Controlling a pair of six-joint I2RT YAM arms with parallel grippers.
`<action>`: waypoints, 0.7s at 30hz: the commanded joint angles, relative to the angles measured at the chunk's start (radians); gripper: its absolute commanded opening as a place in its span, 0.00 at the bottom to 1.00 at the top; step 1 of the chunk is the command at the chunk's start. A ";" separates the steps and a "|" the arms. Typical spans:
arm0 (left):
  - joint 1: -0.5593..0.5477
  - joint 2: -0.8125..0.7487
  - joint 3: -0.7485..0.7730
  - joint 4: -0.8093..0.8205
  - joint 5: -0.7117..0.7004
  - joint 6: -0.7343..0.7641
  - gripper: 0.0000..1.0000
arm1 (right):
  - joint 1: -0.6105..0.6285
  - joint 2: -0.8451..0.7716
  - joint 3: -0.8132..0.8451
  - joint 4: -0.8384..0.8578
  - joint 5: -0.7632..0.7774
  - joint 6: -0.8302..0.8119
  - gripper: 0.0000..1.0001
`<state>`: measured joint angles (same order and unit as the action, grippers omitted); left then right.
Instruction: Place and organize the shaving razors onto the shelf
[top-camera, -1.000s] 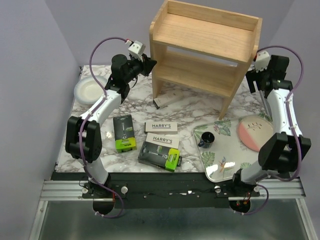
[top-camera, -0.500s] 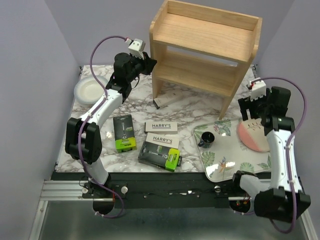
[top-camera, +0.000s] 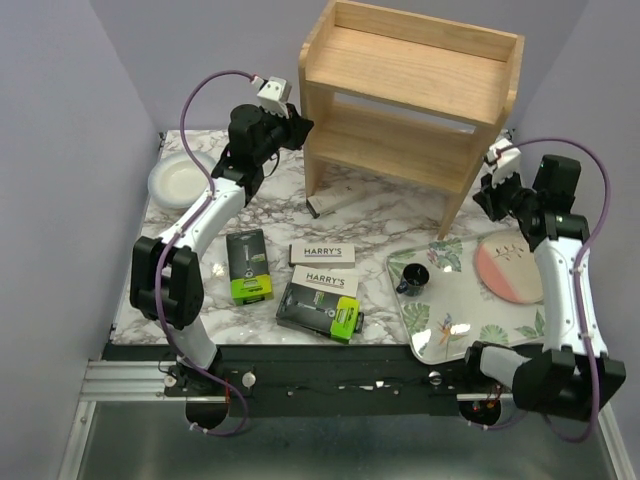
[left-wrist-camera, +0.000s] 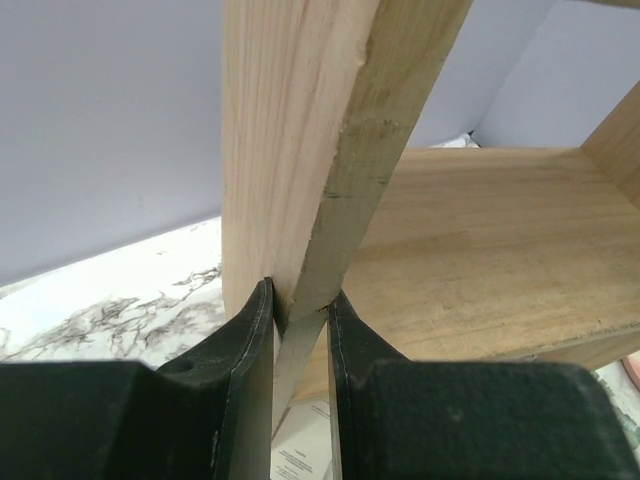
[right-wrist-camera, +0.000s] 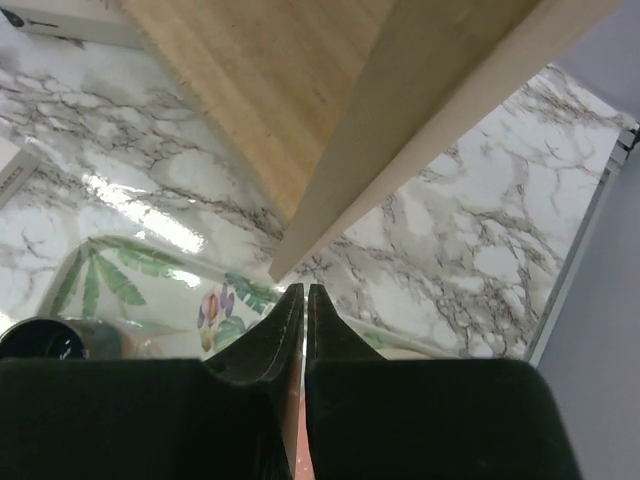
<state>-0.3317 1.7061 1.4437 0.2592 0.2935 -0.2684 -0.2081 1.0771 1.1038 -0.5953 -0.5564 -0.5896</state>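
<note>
The wooden shelf (top-camera: 410, 75) stands at the back of the table. My left gripper (top-camera: 296, 125) is shut on the front edge of its left side panel (left-wrist-camera: 300, 150), one jaw on each face. My right gripper (top-camera: 484, 195) is shut and holds nothing; its tips (right-wrist-camera: 304, 292) hover beside the right side panel (right-wrist-camera: 420, 110). Two black-and-green razor packs (top-camera: 247, 265) (top-camera: 322, 310) and two white HARRY'S boxes (top-camera: 322, 255) (top-camera: 331, 281) lie on the marble in front. A third white box (top-camera: 335, 200) lies under the shelf's lower tier.
A leaf-patterned tray (top-camera: 470, 300) sits at the front right with a black cup (top-camera: 413, 278) on it. A pink plate (top-camera: 510, 265) lies at the tray's right. A white bowl (top-camera: 178, 180) rests at the far left.
My right arm moved at about the same height beside the shelf's right side, and its jaws closed. The left arm kept its hold.
</note>
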 joint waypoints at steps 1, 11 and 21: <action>-0.035 -0.075 0.009 -0.058 0.033 -0.063 0.00 | 0.013 0.159 0.160 0.091 -0.037 0.046 0.11; -0.007 -0.120 -0.003 -0.144 0.012 -0.034 0.00 | 0.091 0.463 0.456 0.069 -0.028 -0.010 0.12; 0.045 -0.142 0.021 -0.207 -0.050 0.018 0.02 | 0.196 0.523 0.432 0.118 -0.005 0.043 0.12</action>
<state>-0.3321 1.6348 1.4338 0.1265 0.2207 -0.2199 -0.0460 1.5803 1.5562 -0.5282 -0.5709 -0.5770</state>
